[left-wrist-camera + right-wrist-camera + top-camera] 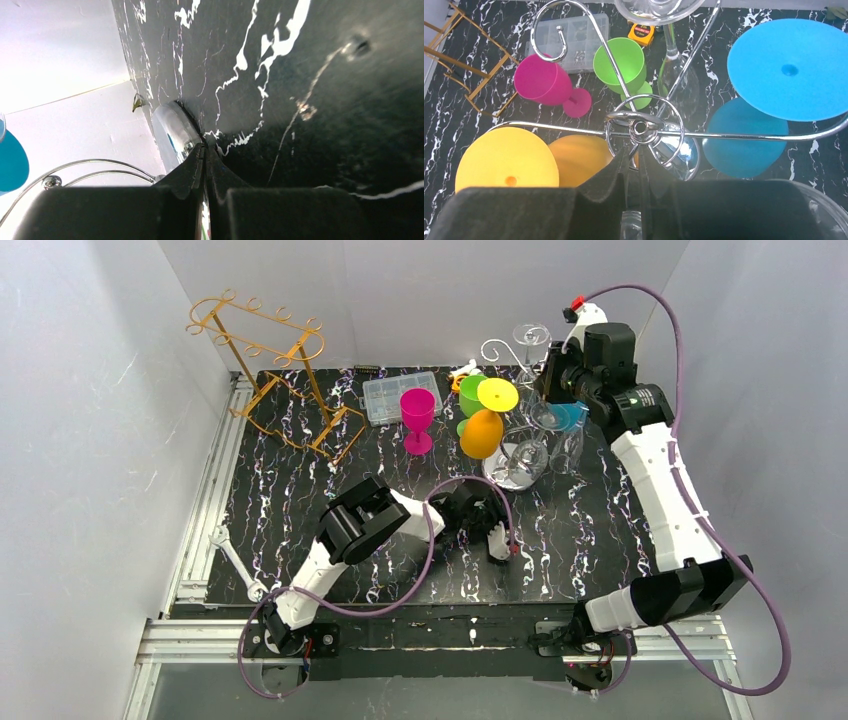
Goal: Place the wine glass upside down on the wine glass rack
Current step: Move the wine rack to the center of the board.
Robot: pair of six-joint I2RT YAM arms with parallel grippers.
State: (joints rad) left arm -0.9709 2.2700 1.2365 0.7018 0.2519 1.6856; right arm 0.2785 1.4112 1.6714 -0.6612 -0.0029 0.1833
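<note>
The fingers point(609, 175) of the right gripper point(634, 156) were found nearly together, clamped on what was judged to be the centre top of the chrome rack. A curved glass edge, probably part of a clear glass already hung on the rack, was visible beside them. The gripper was held at the central ring of the chrome wine glass rack point(644, 127).

On the rack's arms, a yellow plastic glass point(506, 165), a blue plastic glass point(789, 70) and a second clear glass point(678, 82) were hung foot-up. A green plastic glass point(620, 62) and a pink plastic glass point(541, 80) were located to the left of the rack. The left gripper point(204, 150) was laid low at the table point(300, 100) on the near side of the rack, fingers shut together on nothing.

The step in hand was judged to be shifting of the rack. For the next move, the rack must be released.
</note>
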